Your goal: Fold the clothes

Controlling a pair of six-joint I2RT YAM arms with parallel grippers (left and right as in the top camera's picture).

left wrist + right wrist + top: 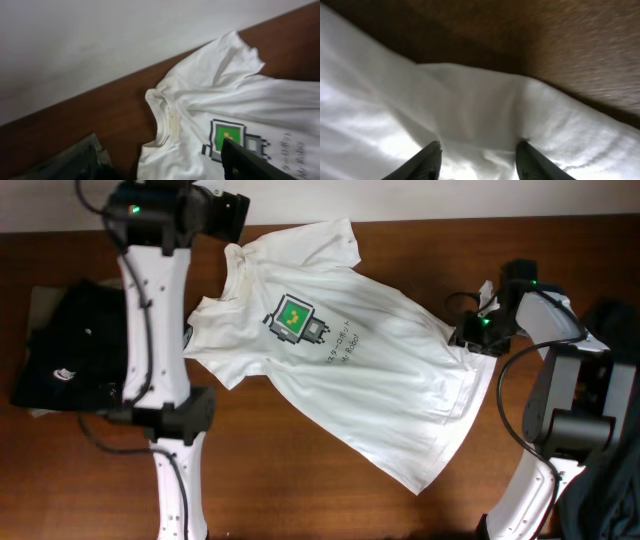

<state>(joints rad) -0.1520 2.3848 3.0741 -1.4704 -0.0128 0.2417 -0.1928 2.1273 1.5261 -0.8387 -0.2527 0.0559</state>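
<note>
The clothes in play are one white T-shirt [350, 370] with a green-and-grey square chest print [295, 318], lying flat and slanted across the brown table. Its collar [167, 120] points to the far left. My left gripper [232, 210] hovers over the collar at the table's back edge. In the left wrist view it [159, 145] is open, its dark fingers [245, 162] wide apart with nothing between them. My right gripper [468, 338] is down on the shirt's right edge. In the right wrist view it [479, 145] is half open and closing, its fingertips [427, 160] pressed into rumpled white cloth.
A black garment [70, 350] lies piled on a grey one at the table's left end. More dark clothes [612, 320] sit at the right edge, behind the right arm. A pale wall [100, 45] runs along the table's far side.
</note>
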